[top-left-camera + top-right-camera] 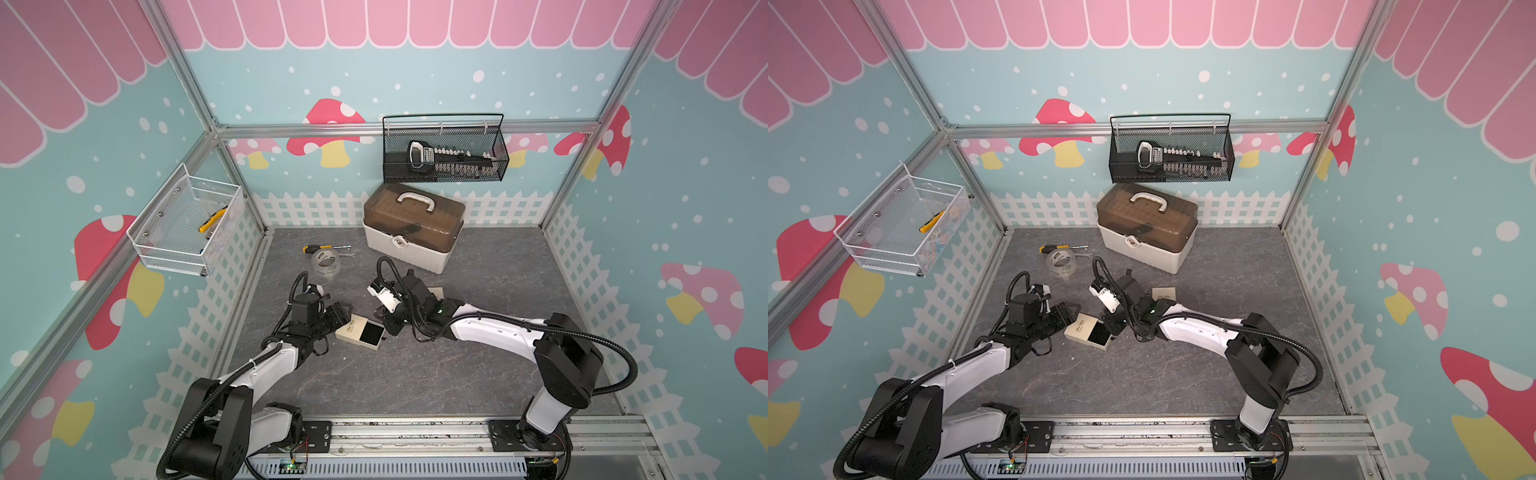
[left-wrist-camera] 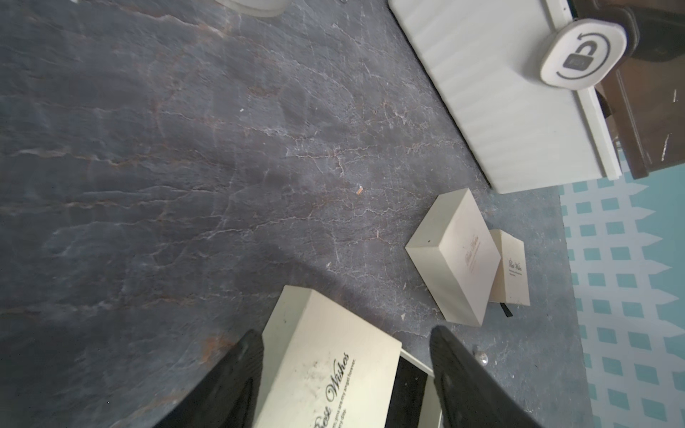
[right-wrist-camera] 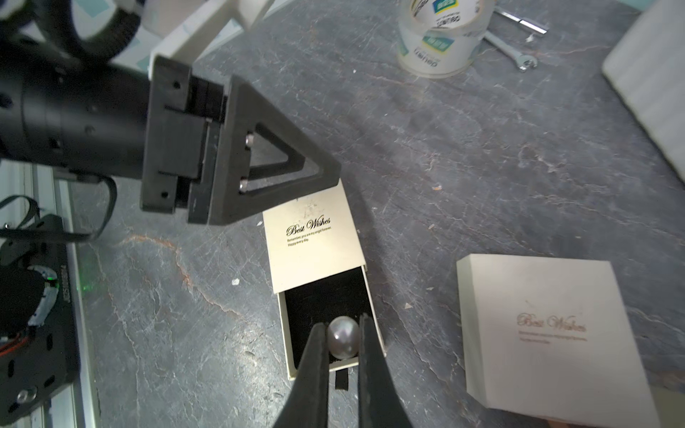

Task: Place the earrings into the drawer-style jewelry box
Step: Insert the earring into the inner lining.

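The right arm is stretched from the front rail toward the middle of the table, elbow raised and wrist bent downward. The right gripper is closed narrowly on an earring, a pale pearly bead pinched between the two black fingers. The bead is held well above the black lining of the pulled-out drawer of the jewelry box, near its outer end; it does not touch the lining.

The left arm is extended low and nearly level toward the same box. The left gripper is spread wide, its fingers set on either side of the printed sleeve, with a gap left on one side. A second earring is seen lying on the table just beside one of these fingers, outside the drawer.

Two more cream boxes are lying farther off, touching each other.
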Action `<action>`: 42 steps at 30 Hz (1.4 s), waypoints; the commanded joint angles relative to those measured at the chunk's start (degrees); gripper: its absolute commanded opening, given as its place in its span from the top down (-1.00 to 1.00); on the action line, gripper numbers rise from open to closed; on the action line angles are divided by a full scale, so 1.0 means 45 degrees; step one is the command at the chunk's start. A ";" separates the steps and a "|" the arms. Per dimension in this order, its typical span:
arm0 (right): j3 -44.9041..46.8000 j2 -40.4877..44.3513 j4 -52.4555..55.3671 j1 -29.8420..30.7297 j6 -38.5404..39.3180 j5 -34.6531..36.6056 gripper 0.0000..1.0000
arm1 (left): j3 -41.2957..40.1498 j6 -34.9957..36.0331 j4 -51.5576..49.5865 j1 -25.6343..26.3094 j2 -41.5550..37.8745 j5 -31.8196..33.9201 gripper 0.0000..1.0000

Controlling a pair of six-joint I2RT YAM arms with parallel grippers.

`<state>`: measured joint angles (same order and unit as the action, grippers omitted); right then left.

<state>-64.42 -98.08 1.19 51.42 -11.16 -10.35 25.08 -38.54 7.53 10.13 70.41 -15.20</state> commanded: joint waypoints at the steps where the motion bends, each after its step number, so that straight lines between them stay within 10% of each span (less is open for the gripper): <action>1: 0.0156 -0.0446 -0.0909 0.0009 0.1014 -0.0850 1.00 | -0.0163 0.0279 0.0685 -0.0127 0.0196 -0.0586 -0.43; 42: -0.0119 -0.2757 -0.1663 0.0034 0.2357 0.0170 1.00 | 0.0423 0.1278 0.0144 -0.0240 0.2030 -0.1837 -0.27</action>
<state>-64.90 -110.50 -4.75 51.42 -2.09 -10.17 25.45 -34.04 8.60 9.39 78.96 -22.76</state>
